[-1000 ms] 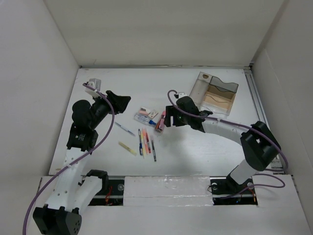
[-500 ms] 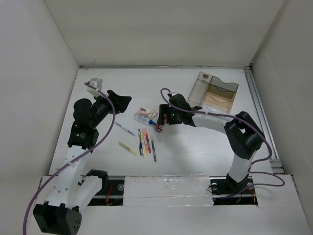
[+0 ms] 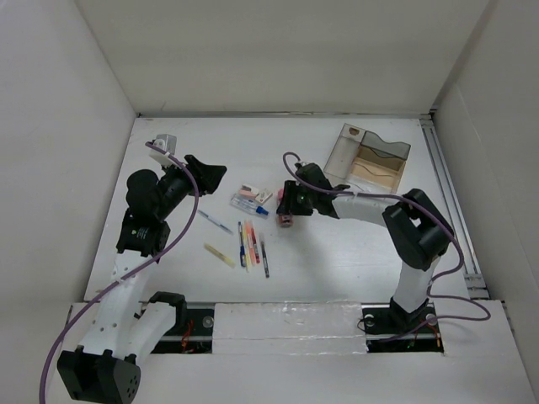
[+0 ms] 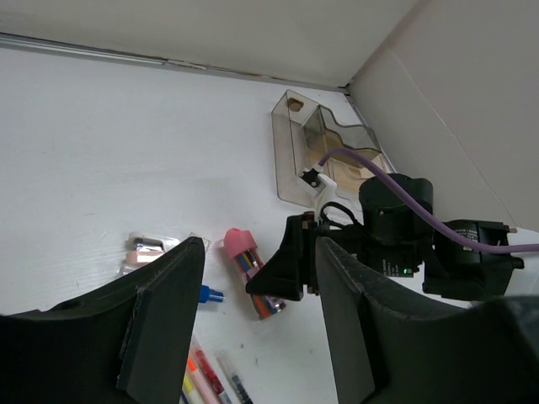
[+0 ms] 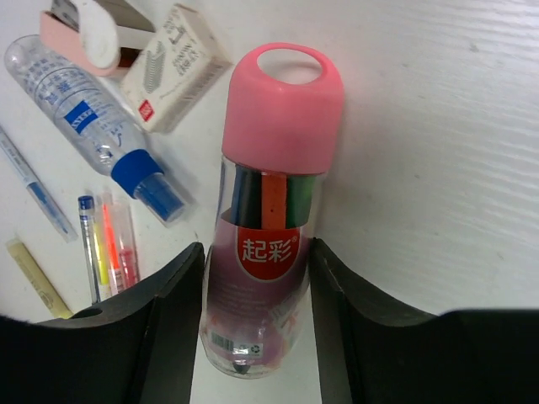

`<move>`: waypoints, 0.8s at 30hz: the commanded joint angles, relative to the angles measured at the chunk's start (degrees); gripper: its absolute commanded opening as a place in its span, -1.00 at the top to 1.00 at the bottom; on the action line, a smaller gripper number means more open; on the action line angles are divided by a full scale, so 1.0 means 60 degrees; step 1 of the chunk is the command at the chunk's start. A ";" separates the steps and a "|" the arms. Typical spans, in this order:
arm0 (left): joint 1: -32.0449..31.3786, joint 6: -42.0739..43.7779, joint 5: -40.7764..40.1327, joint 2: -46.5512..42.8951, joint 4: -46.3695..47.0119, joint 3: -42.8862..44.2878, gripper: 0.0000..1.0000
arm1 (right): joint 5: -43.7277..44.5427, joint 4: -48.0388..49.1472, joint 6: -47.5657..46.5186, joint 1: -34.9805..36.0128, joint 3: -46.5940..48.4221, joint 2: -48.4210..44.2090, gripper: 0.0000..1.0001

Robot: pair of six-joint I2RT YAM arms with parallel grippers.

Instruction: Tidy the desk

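A clear tube of coloured pens with a pink cap [image 5: 269, 252] lies on the white desk [image 3: 337, 261], just right of the other stationery. My right gripper [image 5: 255, 252] straddles the tube's lower half, a finger pressed against each side of it. From above, the right gripper [image 3: 287, 202] covers most of the tube [image 3: 285, 221]. The left wrist view shows that tube [image 4: 239, 246] with the right gripper [image 4: 282, 273] on it. My left gripper [image 3: 206, 171] hangs open above the desk's left part, its jaws [image 4: 259, 244] holding nothing.
Left of the tube lie a blue-capped clear bottle [image 5: 93, 118], a staple box [image 5: 173, 67] and a pink stapler [image 5: 84, 29]. Several pens [image 3: 251, 248], a yellow stick [image 3: 221, 255] and a blue pen [image 3: 215, 221] lie nearer. A clear compartment tray [image 3: 370, 160] stands back right.
The right arm's elbow has swung inward, and its gripper has settled over the pen tube and narrowed onto it. The left arm has stayed still.
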 commanded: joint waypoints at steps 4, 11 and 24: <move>-0.0013 0.0031 0.0214 0.0029 0.0521 0.0294 -0.02 | 0.0166 0.0354 0.0036 -0.0459 -0.0612 -0.1053 0.28; -0.0013 -0.0013 0.0258 0.0000 0.0565 0.0235 -0.01 | -0.0478 0.0838 -0.0051 -0.1249 -0.0555 -0.2181 0.31; -0.0013 -0.0072 0.0375 -0.0118 0.0653 0.0191 -0.01 | -0.0494 0.0999 0.0065 -0.4264 0.0616 -0.2330 0.31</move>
